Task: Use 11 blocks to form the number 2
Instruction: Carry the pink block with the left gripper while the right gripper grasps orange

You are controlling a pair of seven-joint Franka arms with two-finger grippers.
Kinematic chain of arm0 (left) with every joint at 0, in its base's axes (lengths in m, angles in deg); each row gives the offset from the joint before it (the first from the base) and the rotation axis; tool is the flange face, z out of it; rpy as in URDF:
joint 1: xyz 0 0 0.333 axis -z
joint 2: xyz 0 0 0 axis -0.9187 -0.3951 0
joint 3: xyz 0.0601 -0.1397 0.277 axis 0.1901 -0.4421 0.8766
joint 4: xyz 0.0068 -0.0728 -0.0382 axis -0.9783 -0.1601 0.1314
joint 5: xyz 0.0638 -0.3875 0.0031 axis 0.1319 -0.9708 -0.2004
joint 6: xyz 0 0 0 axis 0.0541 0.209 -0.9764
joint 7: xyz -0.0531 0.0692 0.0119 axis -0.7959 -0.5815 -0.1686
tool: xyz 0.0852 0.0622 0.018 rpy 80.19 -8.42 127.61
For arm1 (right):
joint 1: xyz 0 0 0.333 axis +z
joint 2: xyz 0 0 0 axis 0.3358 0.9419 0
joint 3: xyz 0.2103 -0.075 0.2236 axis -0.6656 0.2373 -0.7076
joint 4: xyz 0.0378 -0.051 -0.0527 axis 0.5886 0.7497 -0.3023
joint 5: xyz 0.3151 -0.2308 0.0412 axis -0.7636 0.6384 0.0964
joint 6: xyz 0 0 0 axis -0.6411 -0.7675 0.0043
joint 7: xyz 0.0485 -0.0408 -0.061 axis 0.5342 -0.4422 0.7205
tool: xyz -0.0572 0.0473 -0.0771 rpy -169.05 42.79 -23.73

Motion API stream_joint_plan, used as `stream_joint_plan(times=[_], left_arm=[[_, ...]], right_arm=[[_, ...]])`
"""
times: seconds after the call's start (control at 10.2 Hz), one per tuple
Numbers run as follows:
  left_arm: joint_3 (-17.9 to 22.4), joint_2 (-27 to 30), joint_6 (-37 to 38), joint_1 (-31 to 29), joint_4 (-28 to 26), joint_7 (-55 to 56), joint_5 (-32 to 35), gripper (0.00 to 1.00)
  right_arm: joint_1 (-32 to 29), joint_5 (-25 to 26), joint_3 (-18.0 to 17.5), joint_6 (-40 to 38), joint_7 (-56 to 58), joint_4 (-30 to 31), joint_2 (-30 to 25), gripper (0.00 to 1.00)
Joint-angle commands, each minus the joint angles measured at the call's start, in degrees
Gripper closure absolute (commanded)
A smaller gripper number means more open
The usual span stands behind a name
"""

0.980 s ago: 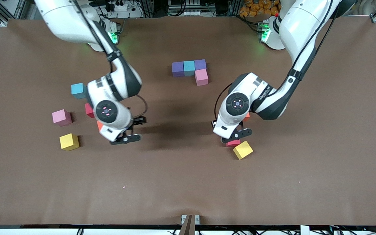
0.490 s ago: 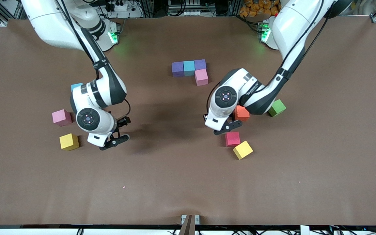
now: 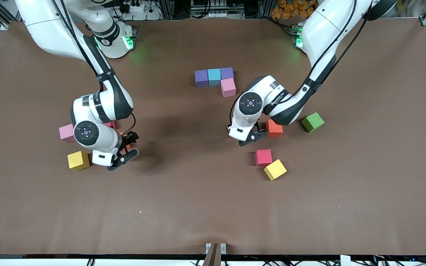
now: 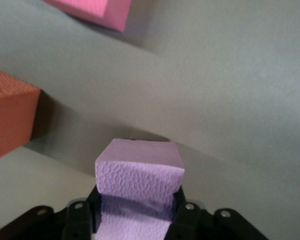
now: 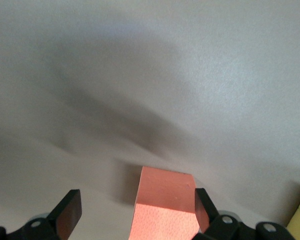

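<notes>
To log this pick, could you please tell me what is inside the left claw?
The left claw is shut on a light purple block, which shows plainly in the left wrist view. In the front view that block is covered from above, so its underside cannot be seen.

My brown matte worktop (image 3: pixel 205 207) carries small matte cubes: a purple (image 3: pixel 201 78), sky-blue (image 3: pixel 214 76), purple (image 3: pixel 227 72) row with a pink one (image 3: pixel 228 87) touching; separately orange (image 3: pixel 274 128), green (image 3: pixel 313 122), red (image 3: pixel 263 157), yellow (image 3: pixel 275 169), pink (image 3: pixel 66 132), yellow (image 3: pixel 78 160).
</notes>
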Motion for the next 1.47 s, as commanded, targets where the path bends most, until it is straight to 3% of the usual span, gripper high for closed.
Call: stream_joint_plan(times=[0.0, 0.49, 0.78, 1.37], left_arm=[[-0.4, 3.0, -4.4, -0.2, -5.5, 2.4, -0.4, 0.90], [-4.3, 10.2, -6.0, 0.0, -12.9, 2.4, -0.1, 0.90], [-5.1, 11.7, -13.9, 0.0, -18.8, 2.5, 4.7, 0.90], [-5.1, 11.4, -14.9, 4.2, -19.8, 4.1, 5.6, 0.87]], right_arm=[[-2.6, 0.9, -1.1, 0.8, 0.4, 3.1, -3.0, 0.00], [-3.7, 0.9, -0.7, 5.1, -3.2, 6.3, -4.6, 0.00], [-3.8, 0.9, -0.7, 11.1, -5.1, 11.0, -5.4, 0.00], [-5.1, 0.9, -0.7, 11.7, -5.2, 13.9, -5.1, 0.00]])
